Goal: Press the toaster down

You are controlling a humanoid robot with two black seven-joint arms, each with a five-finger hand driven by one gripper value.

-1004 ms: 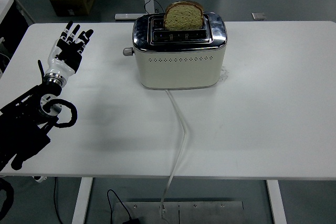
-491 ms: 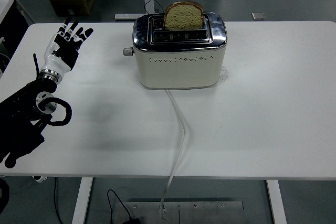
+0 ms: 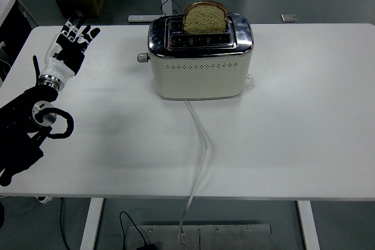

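- Toaster (image 3: 200, 57) at upper centre of frame, bread slice (image 3: 205, 17) standing tall in the slot.
- Lever knob (image 3: 141, 58) on its left end, facing left hand (image 3: 71, 48).
- Fingers spread, empty, upper left, well apart from the knob.
- Right hand out of frame.

You get an evenly bright picture, lit from overhead with soft, diffuse light. The white table (image 3: 293, 115) reads clean, without blown-out patches. Shadows are faint: a pale smudge lies on the tabletop just right of the left hand (image 3: 70, 48) and its arm, and a thin dark line hugs the base of the toaster (image 3: 199, 65), well to the hand's right. The toaster's chrome top carries small bright reflections at its rounded corners. The bread slice (image 3: 205, 17) is sharp, crust and crumb distinct. The hand's fingers show slight softness. The floor beyond the table's far edge is dimmer and greyer. Straight table edges show little distortion.
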